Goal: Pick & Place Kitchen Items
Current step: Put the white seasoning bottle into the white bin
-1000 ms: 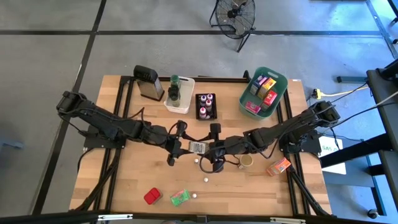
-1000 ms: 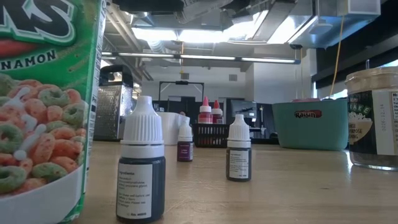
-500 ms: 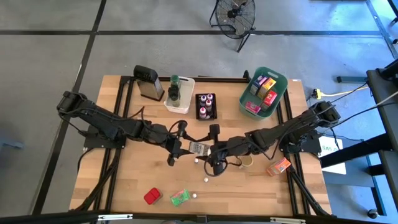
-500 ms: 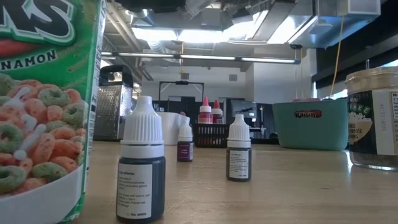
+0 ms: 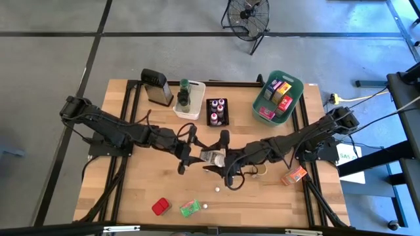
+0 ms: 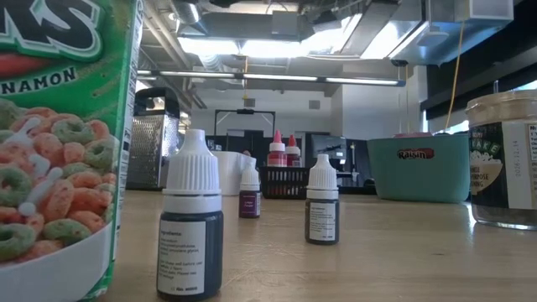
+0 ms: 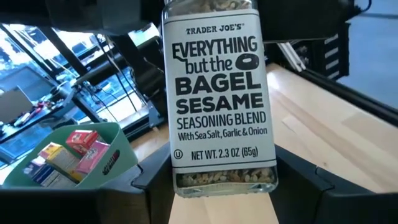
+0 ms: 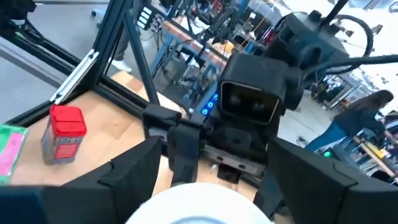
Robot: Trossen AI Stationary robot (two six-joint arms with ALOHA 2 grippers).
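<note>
The left gripper (image 5: 197, 156) fingers pinch the seasoning jar (image 7: 217, 99), the right gripper (image 8: 198, 193) fingers spread at its white cap (image 8: 205, 208); packets fill the teal bin (image 5: 261, 99), yet bottles (image 6: 191, 226) dot the tabletop (image 5: 131, 190).

- We see two dark, jointed arms, each built of slim black segments.
- Black cables loop loosely beside them.
- Each ends in a gripper with two flat, matte black fingers (image 7: 144, 186).
</note>
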